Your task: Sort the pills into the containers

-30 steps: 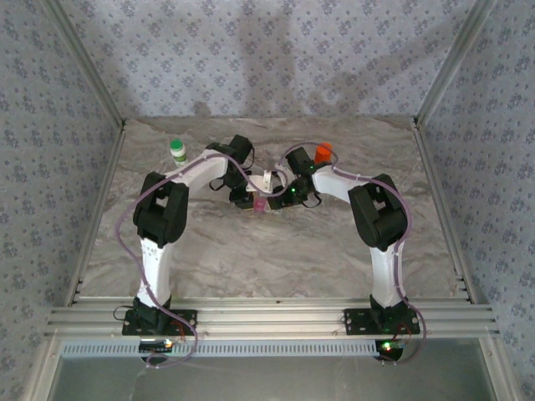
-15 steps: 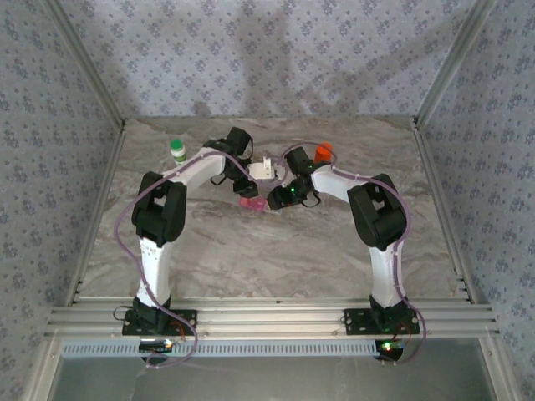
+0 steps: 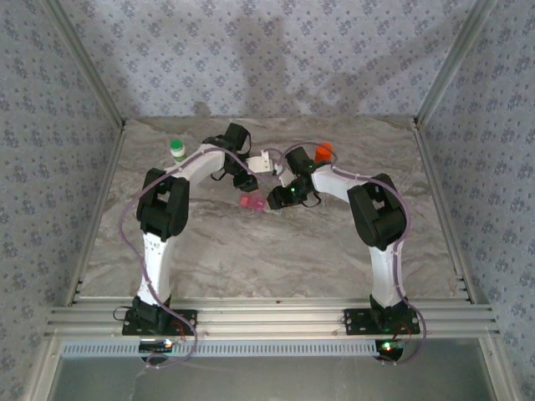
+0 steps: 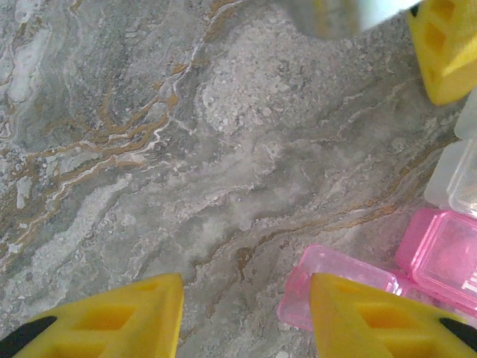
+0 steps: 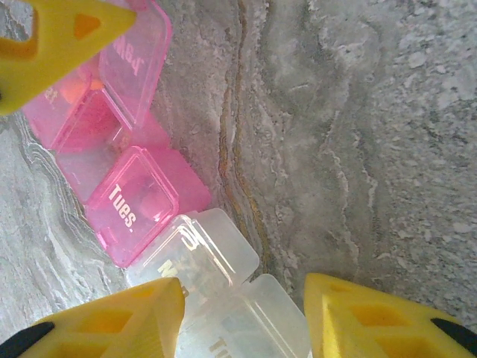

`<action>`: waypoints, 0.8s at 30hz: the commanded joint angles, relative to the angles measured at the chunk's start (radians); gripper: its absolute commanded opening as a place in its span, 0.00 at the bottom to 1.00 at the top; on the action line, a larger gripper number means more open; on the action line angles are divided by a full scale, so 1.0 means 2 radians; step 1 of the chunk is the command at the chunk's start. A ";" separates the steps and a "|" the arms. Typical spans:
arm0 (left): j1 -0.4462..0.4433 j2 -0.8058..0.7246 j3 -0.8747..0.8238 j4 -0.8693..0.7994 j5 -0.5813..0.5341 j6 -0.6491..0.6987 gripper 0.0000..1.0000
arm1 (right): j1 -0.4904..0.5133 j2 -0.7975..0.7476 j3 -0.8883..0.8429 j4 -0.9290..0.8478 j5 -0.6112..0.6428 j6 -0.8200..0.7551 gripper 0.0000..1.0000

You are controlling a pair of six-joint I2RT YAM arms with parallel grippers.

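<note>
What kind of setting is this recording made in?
Probably a lab test cell, not a home: aluminium framing edges a marble-patterned table, patterned fabric walls enclose it, and two bolted arms work over a pill box with two small bottles nearby.

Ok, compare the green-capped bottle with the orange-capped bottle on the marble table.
The green-capped bottle stands left, apart from the left arm, fully visible; the orange-capped bottle stands right, partly hidden behind the right arm. Caps differ: green versus orange. Both stand at the back of the table.
</note>
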 commanded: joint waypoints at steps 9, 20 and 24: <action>0.020 -0.095 -0.086 0.184 0.042 -0.146 0.56 | 0.004 -0.008 -0.055 -0.024 0.060 0.003 0.49; 0.072 -0.298 -0.230 0.375 -0.307 -0.552 1.00 | -0.018 -0.072 0.009 -0.046 0.097 -0.028 0.52; 0.135 -0.333 -0.254 0.324 -0.307 -0.662 1.00 | -0.019 -0.091 0.050 -0.067 0.117 -0.060 0.54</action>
